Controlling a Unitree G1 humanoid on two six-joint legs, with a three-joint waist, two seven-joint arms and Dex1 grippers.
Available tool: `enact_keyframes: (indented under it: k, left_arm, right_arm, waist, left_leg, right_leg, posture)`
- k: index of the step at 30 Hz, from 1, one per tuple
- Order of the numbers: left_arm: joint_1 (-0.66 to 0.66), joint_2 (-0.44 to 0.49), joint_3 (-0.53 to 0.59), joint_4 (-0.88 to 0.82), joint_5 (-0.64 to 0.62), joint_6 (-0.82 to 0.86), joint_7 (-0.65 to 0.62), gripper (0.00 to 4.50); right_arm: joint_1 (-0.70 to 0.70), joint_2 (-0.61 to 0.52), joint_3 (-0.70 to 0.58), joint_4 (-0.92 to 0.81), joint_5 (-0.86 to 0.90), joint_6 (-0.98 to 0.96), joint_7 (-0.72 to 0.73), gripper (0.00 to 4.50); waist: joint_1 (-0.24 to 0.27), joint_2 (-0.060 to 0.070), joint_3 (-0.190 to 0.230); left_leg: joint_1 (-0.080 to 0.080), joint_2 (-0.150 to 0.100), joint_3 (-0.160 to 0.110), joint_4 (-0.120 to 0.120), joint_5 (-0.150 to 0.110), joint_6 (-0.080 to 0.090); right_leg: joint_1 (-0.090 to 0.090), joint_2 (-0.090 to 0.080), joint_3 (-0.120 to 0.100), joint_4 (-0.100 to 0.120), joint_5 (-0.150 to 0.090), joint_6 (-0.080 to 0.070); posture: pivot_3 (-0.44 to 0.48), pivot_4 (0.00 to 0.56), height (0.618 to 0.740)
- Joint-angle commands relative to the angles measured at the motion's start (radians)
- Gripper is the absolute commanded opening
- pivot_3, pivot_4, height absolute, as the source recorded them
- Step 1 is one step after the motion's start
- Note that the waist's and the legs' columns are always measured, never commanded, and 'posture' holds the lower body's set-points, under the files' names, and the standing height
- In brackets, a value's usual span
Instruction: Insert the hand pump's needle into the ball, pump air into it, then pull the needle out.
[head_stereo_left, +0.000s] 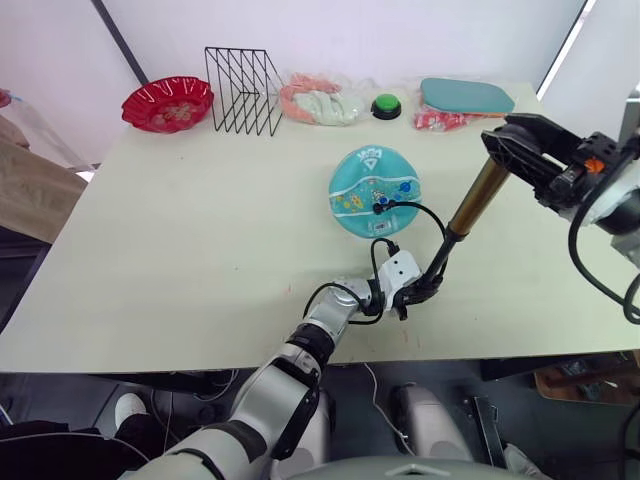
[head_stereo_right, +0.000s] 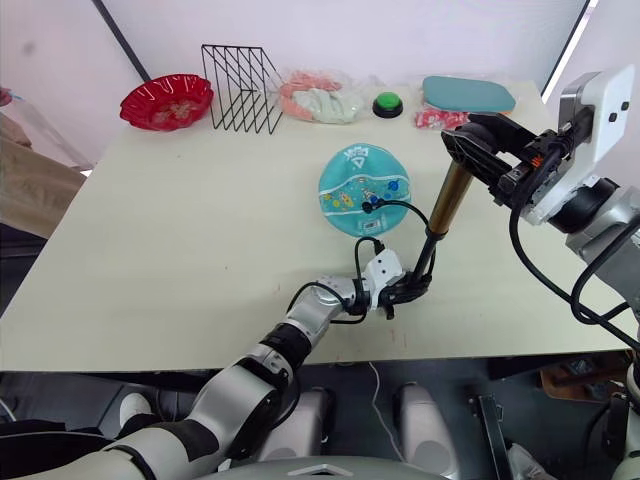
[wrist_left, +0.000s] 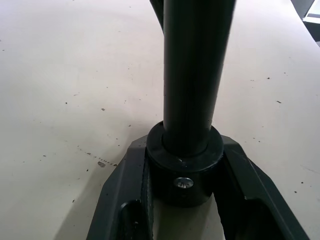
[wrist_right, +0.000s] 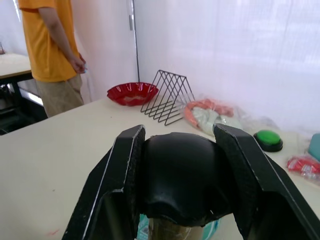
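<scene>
The teal ball (head_stereo_left: 365, 185) lies partly flattened on the table, right of centre. The hand pump (head_stereo_left: 478, 198) stands tilted to its right: a bronze cylinder above a black rod (head_stereo_left: 437, 262). My right gripper (head_stereo_left: 512, 142) is shut on the pump's black top end (wrist_right: 182, 177). My left gripper (head_stereo_left: 412, 290) is shut on the black bottom end (wrist_left: 184, 172) at the table surface. The thin black hose (head_stereo_left: 425, 212) loops from the pump's lower part to the ball. Its black fitting (head_stereo_left: 379, 208) sits against the ball, so the needle's pin is hidden.
Along the far edge of the table (head_stereo_left: 180, 260) stand a red bowl (head_stereo_left: 167, 103), a black wire rack (head_stereo_left: 243, 90), bagged items (head_stereo_left: 318, 100), a green button (head_stereo_left: 386, 105) and a teal paddle (head_stereo_left: 466, 96). A person (wrist_right: 52, 45) in an orange shirt stands beyond the table's left end.
</scene>
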Motion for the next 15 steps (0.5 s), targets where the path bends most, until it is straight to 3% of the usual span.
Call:
enact_keyframes:
  k: [1,6,10,15]
  left_arm:
    - [0.045,0.020,-0.007,0.056,0.029,0.031,0.006,1.07]
    - [0.049,0.018,-0.004,0.047,0.029,0.035,0.006,1.07]
    - [0.051,0.015,0.000,0.040,0.028,0.038,0.007,1.07]
    - [0.052,0.025,0.005,0.029,0.029,0.039,0.006,1.07]
  right_arm:
    - [0.067,0.024,0.026,0.015,-0.102,-0.084,0.055,1.67]
    - [0.163,0.078,0.136,0.061,-0.219,-0.166,0.124,1.67]
    - [0.236,0.125,0.291,0.149,-0.370,-0.243,0.187,1.67]
    - [0.234,0.164,0.425,0.260,-0.494,-0.279,0.243,1.67]
  waist:
    - [0.000,-0.002,-0.003]
    - [-0.007,-0.008,-0.021]
    - [-0.008,-0.017,-0.036]
    - [-0.008,-0.015,-0.043]
  left_leg:
    - [0.000,0.000,0.000,0.000,0.000,0.000]
    - [0.004,0.001,0.001,-0.001,0.000,0.000]
    - [0.019,0.005,0.004,-0.009,-0.001,0.000]
    - [0.020,0.009,0.006,-0.013,-0.001,0.000]
  right_leg:
    - [0.000,0.000,0.000,0.000,0.000,0.000]
    - [0.002,0.001,0.001,0.000,-0.001,0.001]
    - [0.015,0.003,0.001,-0.006,-0.004,-0.003]
    - [0.016,0.006,0.002,-0.009,-0.004,-0.004]
  posture:
    - [0.000,0.150,0.740]
    - [0.000,0.150,0.740]
    - [0.000,0.150,0.740]
    - [0.000,0.150,0.740]
